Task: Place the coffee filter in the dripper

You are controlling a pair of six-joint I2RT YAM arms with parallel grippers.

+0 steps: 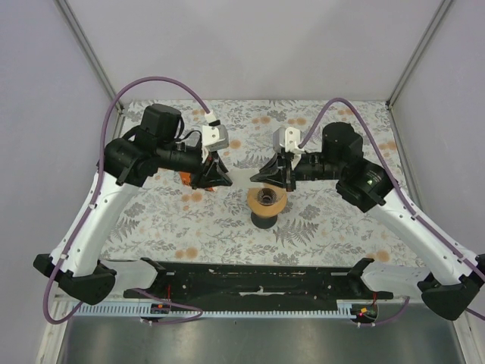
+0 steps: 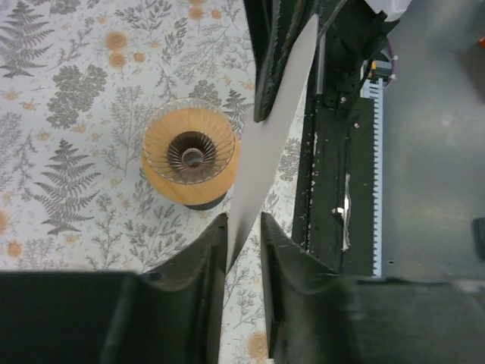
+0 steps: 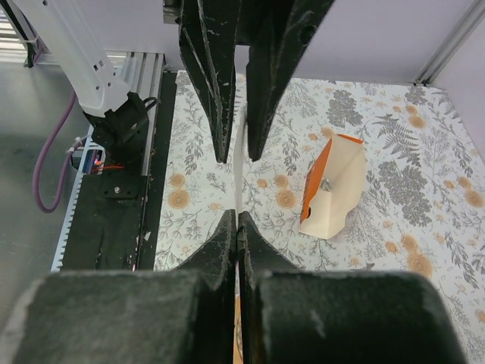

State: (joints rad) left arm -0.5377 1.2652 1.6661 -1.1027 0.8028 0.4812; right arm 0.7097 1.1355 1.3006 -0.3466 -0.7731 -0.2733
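The step in hand looks like getting a second grip on the filter so it can be opened out, with nothing yet in the dripper. On the left, the left claw (image 2: 243,220) stands part open, its two black fingers astride the lower edge of the thin white paper coffee filter (image 2: 273,129). The paper may brush one finger, but a gap shows on the other side, so it is not pinched. The filter hangs flattened and edge-on, held up off the grey fern-print tablecloth (image 2: 61,114). It hangs just beside the small round dripper with the tan-orange rim and black base (image 2: 178,186), not over it. On the right, the right claw (image 3: 237,216) is closed tight on the filter's other edge. Next, I judge, the left claw must close on the paper. The two claws then spread the cone and bring it point down over the dark centre hole.
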